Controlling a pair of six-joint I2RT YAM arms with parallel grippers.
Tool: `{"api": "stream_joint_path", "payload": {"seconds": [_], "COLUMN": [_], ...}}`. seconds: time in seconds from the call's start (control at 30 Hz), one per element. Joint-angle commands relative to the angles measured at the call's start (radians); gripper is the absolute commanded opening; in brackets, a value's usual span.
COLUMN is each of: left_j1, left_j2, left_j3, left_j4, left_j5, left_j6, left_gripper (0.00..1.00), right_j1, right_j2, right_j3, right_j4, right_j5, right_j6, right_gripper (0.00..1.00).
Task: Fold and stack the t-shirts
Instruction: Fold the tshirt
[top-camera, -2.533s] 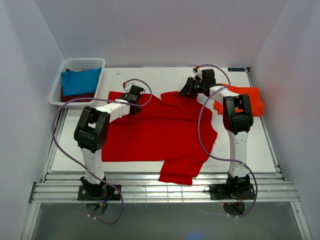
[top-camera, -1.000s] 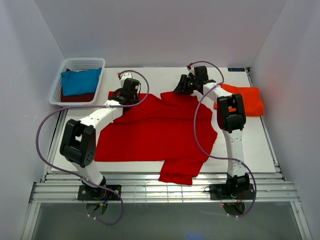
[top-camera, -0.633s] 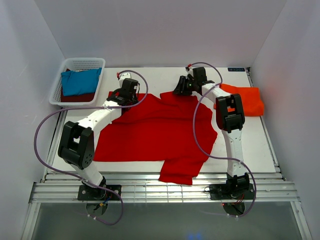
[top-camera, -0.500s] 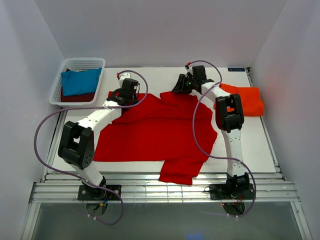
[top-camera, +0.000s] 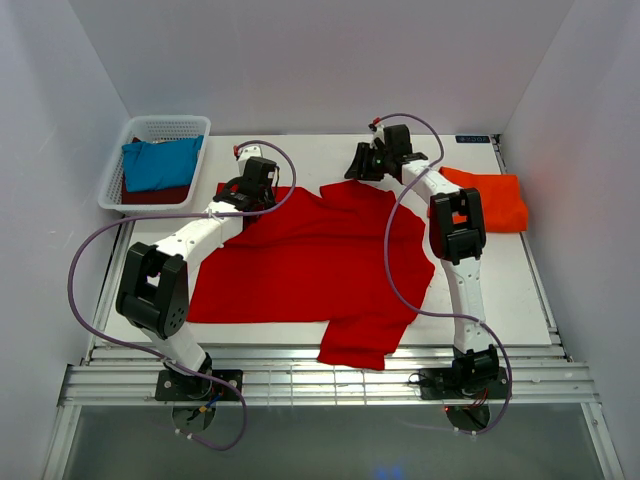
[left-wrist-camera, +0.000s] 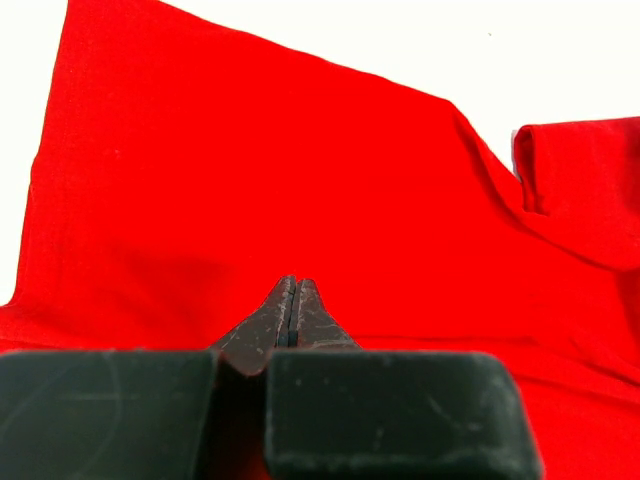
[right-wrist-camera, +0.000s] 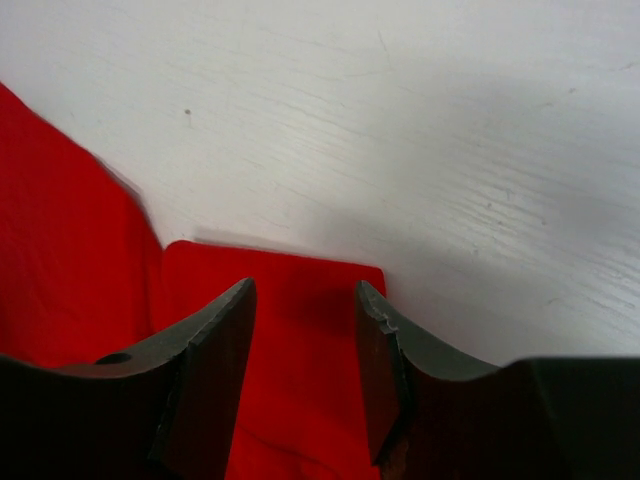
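Observation:
A bright red t-shirt (top-camera: 320, 265) lies spread across the table, one sleeve hanging over the front edge. My left gripper (top-camera: 245, 192) is shut and empty, raised over the shirt's far left part (left-wrist-camera: 250, 180). My right gripper (top-camera: 358, 166) is open above the shirt's far right corner, which lies between its fingers (right-wrist-camera: 375, 330) in the right wrist view (right-wrist-camera: 290, 300). A folded orange-red t-shirt (top-camera: 492, 203) lies at the right. A teal-blue t-shirt (top-camera: 160, 163) sits on a dark maroon one (top-camera: 150, 192) in the basket.
A white mesh basket (top-camera: 165, 128) stands at the far left corner. White walls enclose the table on three sides. Purple cables loop from both arms. Bare white tabletop (right-wrist-camera: 400, 120) lies beyond the shirt's far edge.
Only the right arm has reached farther back. The left gripper moved up above the shirt's far left part. The right gripper moved left and back to the shirt's far corner.

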Motion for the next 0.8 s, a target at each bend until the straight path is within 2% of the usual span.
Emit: {"api": "stream_joint_path", "payload": {"seconds": [0.0, 0.33, 0.43, 0.47, 0.53, 0.77], "left_j1": [-0.004, -0.004, -0.004, -0.004, -0.004, -0.004], "left_j2": [-0.043, -0.050, -0.050, -0.050, -0.052, -0.044], "left_j3": [-0.007, -0.007, -0.008, -0.008, -0.010, -0.008], "left_j4": [0.000, 0.000, 0.000, 0.000, 0.000, 0.002], "left_j5": [0.001, -0.003, -0.003, -0.003, -0.005, -0.015], "left_j6": [0.011, 0.013, 0.010, 0.011, 0.010, 0.008], "left_gripper": [0.00, 0.00, 0.00, 0.00, 0.00, 0.00], "right_j1": [0.004, 0.004, 0.004, 0.004, 0.004, 0.005], "right_j2": [0.017, 0.008, 0.009, 0.008, 0.006, -0.066], "right_j3": [-0.023, -0.032, -0.041, -0.048, -0.064, -0.095], "right_j4": [-0.031, -0.068, -0.073, -0.073, -0.071, -0.027], "right_j5": [0.033, 0.053, 0.042, 0.036, 0.022, 0.062], "right_j6": [-0.054, -0.107, -0.109, -0.109, -0.111, -0.100], "right_gripper": [0.50, 0.49, 0.31, 0.20, 0.10, 0.08]}}
